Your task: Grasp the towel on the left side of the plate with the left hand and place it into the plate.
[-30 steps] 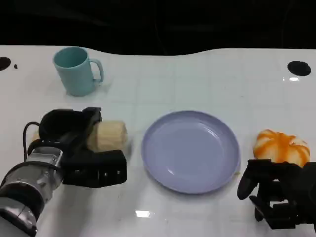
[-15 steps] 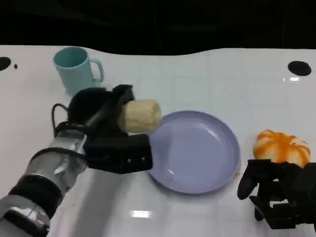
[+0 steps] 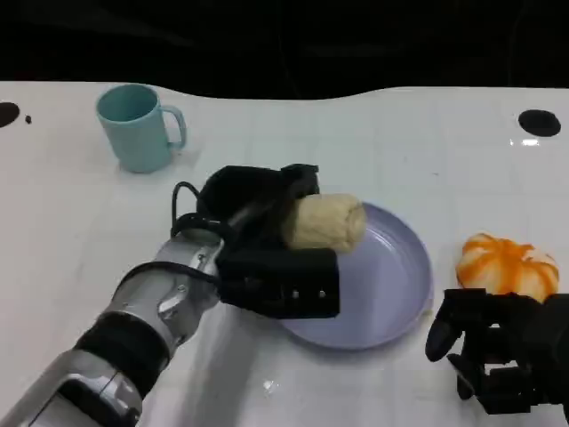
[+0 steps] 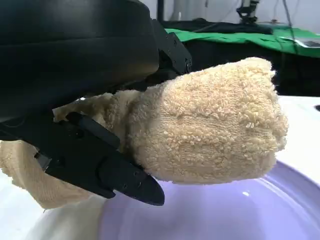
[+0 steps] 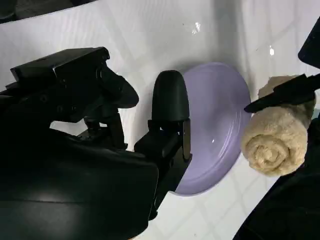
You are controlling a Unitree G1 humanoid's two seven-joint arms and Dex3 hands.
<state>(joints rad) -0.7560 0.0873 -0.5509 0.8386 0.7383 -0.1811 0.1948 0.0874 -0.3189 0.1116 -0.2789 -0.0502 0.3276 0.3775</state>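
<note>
White table (image 3: 373, 133): left hand (image 3: 267, 245) fingers (image 4: 115, 170) grip towel (image 3: 324, 222) (over plate (image 3: 400, 276)).

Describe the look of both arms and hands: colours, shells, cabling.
Left arm: silver forearm with black bands, and a thin black cable looping at the wrist. Left hand: black, with a rounded shell and boxy segments. Right hand: the same matte black, blocky fingers, glossy rounded shell in its wrist view.

towel (image 4: 210, 130): looking like looped terry cloth, rough and matt
plate (image 3: 400, 276): showing a smooth, glossy lavender surface, possibly plastic
table (image 3: 356, 142): reflecting lights off a glossy white top
left hand (image 3: 267, 258): showing matt black shell
left forearm (image 3: 160, 298): gleaming like brushed metal
mug (image 3: 138, 124): appearing smooth, satin teal
</note>
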